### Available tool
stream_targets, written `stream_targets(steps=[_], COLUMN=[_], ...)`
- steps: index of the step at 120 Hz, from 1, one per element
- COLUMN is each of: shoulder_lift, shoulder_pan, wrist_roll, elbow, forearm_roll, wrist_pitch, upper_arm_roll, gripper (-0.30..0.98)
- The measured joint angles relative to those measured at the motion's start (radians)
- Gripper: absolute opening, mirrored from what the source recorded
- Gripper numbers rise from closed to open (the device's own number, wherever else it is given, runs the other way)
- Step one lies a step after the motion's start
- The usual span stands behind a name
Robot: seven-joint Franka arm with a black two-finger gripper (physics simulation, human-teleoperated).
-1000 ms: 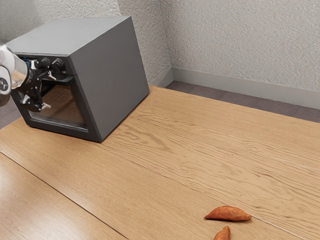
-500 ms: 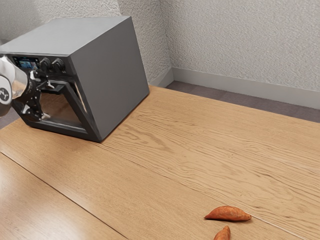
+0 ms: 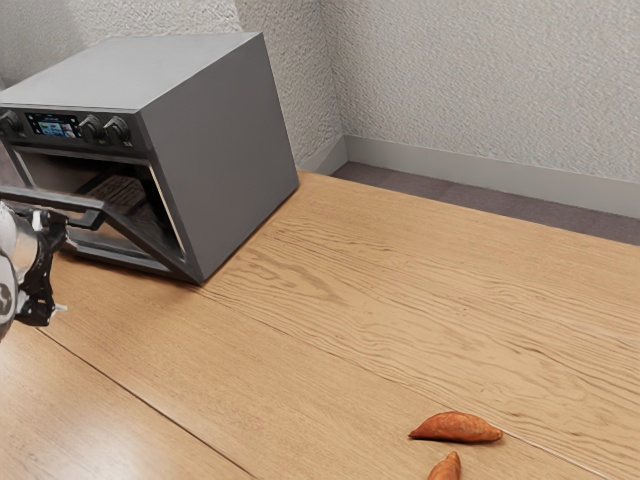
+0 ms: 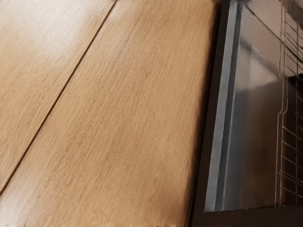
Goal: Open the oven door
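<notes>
Exterior view: my gripper (image 3: 64, 275) stands with its fingers wide apart and holding nothing, just below the handle (image 3: 45, 198) of the oven door (image 3: 143, 247), which is beside me and tilted partly open from the oven (image 3: 220, 165); whether handle and upper finger touch, I cannot tell. Two orange sweet potatoes (image 3: 456, 428) lie on the table (image 3: 330, 300), well apart from me. Wrist view: a wire rack (image 4: 283, 142) is noted within the oven, near my hand.
</notes>
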Motion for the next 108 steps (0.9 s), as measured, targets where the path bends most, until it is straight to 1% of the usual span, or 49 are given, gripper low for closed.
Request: stream_targets(steps=[9, 15, 21, 23, 25, 27, 29, 31, 35, 38, 40, 43, 45, 47, 54, 60, 68, 81, 95, 108], shoulder_lift=[-0.012, -0.004, 0.016, 0.043, 0.086, 0.14, 0.202, 0.254, 0.32, 0.352, 0.364, 0.375, 0.377, 0.381, 0.399, 0.403, 0.406, 0.383, 0.342, 0.3], shoulder_pan=[0.017, 0.012, -0.052, -0.087, -0.13, -0.187, -0.267, -0.385, -0.665, -0.896, -1.021, -1.15, -1.205, -1.237, -1.298, -1.348, -1.382, -1.383, -1.389, -1.386], wrist_roll=[-0.001, -0.002, -0.002, -0.002, -0.002, -0.002, -0.003, -0.005, -0.013, -0.024, -0.031, -0.035, -0.03, -0.018, 0.039, 0.085, 0.14, 0.214, 0.267, 0.308], elbow=[-0.003, -0.001, 0.033, 0.098, 0.191, 0.305, 0.427, 0.531, 0.658, 0.713, 0.74, 0.77, 0.784, 0.794, 0.803, 0.789, 0.776, 0.771, 0.773, 0.772], forearm_roll=[-0.015, -0.02, -0.019, 0.005, 0.045, 0.091, 0.141, 0.189, 0.266, 0.309, 0.333, 0.359, 0.364, 0.364, 0.363, 0.361, 0.358, 0.313, 0.258, 0.232], wrist_pitch=[0.0, -0.001, -0.011, -0.036, -0.075, -0.126, -0.187, -0.253, -0.374, -0.452, -0.499, -0.563, -0.601, -0.636, -0.74, -0.808, -0.876, -0.952, -1.016, -1.05], upper_arm_roll=[-0.03, -0.045, -0.029, -0.008, 0.017, 0.046, 0.085, 0.152, 0.306, 0.431, 0.496, 0.564, 0.599, 0.628, 0.681, 0.692, 0.697, 0.698, 0.671, 0.668], gripper=[0.68, 0.68, 0.68, 0.68, 0.68, 0.68, 0.68, 0.68, 0.68, 0.68, 0.68, 0.68, 0.68, 0.68, 0.68, 0.68, 0.69, 0.69, 0.69, 0.69])
